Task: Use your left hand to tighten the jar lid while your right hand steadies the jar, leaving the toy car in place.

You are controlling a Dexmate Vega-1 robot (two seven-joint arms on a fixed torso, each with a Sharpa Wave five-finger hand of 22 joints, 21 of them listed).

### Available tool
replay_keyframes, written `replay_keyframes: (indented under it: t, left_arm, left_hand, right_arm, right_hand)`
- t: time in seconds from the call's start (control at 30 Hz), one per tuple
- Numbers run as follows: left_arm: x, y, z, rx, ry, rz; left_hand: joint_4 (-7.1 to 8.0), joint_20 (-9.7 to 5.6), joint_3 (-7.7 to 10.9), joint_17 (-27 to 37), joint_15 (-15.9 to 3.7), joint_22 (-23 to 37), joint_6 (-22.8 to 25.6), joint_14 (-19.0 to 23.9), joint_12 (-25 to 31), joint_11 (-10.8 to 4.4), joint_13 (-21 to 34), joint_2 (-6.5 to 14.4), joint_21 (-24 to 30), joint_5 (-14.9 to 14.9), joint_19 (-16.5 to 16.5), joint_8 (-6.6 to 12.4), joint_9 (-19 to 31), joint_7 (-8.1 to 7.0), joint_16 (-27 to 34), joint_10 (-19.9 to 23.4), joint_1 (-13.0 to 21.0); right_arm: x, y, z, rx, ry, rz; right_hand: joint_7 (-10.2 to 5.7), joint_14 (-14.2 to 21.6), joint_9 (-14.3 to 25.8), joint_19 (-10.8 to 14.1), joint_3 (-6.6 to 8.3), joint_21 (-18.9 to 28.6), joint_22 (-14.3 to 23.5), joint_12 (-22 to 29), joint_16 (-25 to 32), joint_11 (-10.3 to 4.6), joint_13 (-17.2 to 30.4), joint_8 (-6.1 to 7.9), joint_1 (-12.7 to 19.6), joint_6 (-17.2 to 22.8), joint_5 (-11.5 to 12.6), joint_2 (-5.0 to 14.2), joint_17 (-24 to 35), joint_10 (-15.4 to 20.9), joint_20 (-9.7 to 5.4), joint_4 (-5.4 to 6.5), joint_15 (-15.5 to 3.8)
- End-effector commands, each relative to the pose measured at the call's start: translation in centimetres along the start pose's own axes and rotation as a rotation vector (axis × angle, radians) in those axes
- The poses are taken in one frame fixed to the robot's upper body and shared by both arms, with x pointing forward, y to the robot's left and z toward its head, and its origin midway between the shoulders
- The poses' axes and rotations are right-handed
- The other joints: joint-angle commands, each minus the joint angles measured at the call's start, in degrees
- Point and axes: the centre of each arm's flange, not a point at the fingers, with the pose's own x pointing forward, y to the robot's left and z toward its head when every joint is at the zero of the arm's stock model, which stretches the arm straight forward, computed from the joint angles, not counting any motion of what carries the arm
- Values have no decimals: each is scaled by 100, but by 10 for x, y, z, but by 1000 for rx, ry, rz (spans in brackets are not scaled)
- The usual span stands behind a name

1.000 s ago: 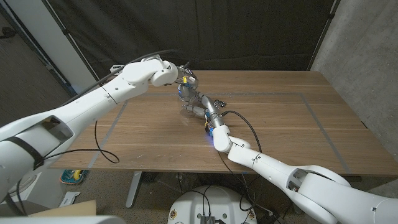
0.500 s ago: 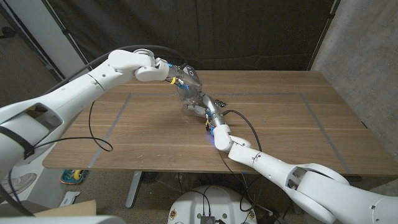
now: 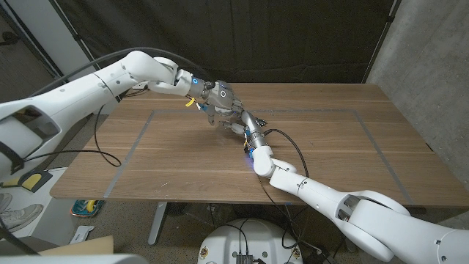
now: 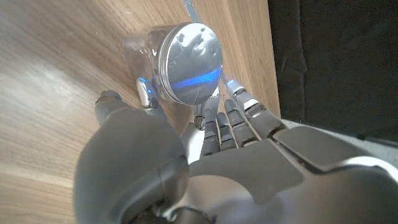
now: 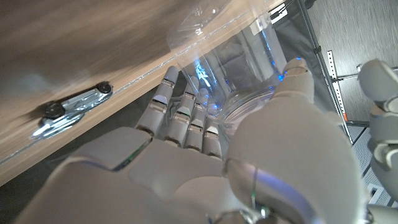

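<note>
Clear jar (image 5: 239, 65) w/ metal lid (image 4: 189, 63) stands mid-table, toward far edge. Left hand (image 3: 212, 97) over it from above, fingers (image 4: 231, 121) pressed together beside lid rim. Right hand (image 3: 236, 125) wraps jar body, fingers (image 5: 185, 115) close-set, thumb opposite. Toy car (image 5: 74, 104) just beside on wooden table (image 3: 330, 139).

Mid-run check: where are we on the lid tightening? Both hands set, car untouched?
Done: the right hand is wrapped around the clear jar, steadying it on the table. In hand: the left hand is at the silver lid, fingers along its rim. Whether the lid is fully tight cannot be judged, so some turning may remain. The toy car lies on the table apart from both hands.
</note>
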Motion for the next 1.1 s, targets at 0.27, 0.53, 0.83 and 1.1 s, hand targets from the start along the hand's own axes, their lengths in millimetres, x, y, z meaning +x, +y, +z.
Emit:
replay_keyframes:
  t: [0.27, 0.53, 0.83, 1.1]
  left_arm:
    - [-34, -1, -24, -155, 288, 67]
    - [-42, 0, -51, -623, 579, 77]
    - [-71, -6, -59, -1087, 807, 355]
    - [-83, -18, -44, -1251, 865, 456]
  left_hand:
    - [413, 1496, 92, -454, 409, -26, -1492, -922, -104, -26, -239, 424, -54, -834, -821, -18, -258, -789, -4, -587, -719]
    - [516, 1524, 103, -749, 1035, -28, -2505, -1624, -536, 176, -627, 735, -71, -1186, -1626, -23, -607, -1086, 53, -1174, -1339]
    - [514, 1521, 153, -859, 1144, -17, -2081, -1529, -596, 192, -822, 1022, -44, -1382, -1958, 148, -806, -1125, 158, -952, -1680]
    - [487, 1520, 171, -908, 1201, -11, -1981, -1516, -617, 238, -906, 1104, -33, -1464, -2049, 156, -892, -1098, 162, -847, -1754]
  right_arm:
    - [6, -1, -2, 14, -3, 9]
    - [4, -2, -4, 16, 4, 13]
    - [3, -14, -5, 49, -3, 86]
    - [5, -29, -4, 88, -30, 175]
  right_hand:
    - [11, 60, 26, 4, 3, -23, 4, 40, -32, 2, 20, 29, 73, 54, 11, 135, 46, 51, -55, 18, -519]
    - [6, -32, 26, 20, -7, -25, 5, 30, -104, 18, 15, 13, 74, 21, 6, 132, 61, 14, -62, 20, -472]
    - [-16, -870, 9, -350, -247, -224, 14, -416, -637, 249, -122, -244, -450, -539, -124, 64, -3, -792, 247, 297, 51]
    - [-127, -1734, -81, -1071, -889, -652, -7, -1071, -945, 322, -381, -634, -1738, -1160, -353, -263, -194, -1438, 516, 898, 468]
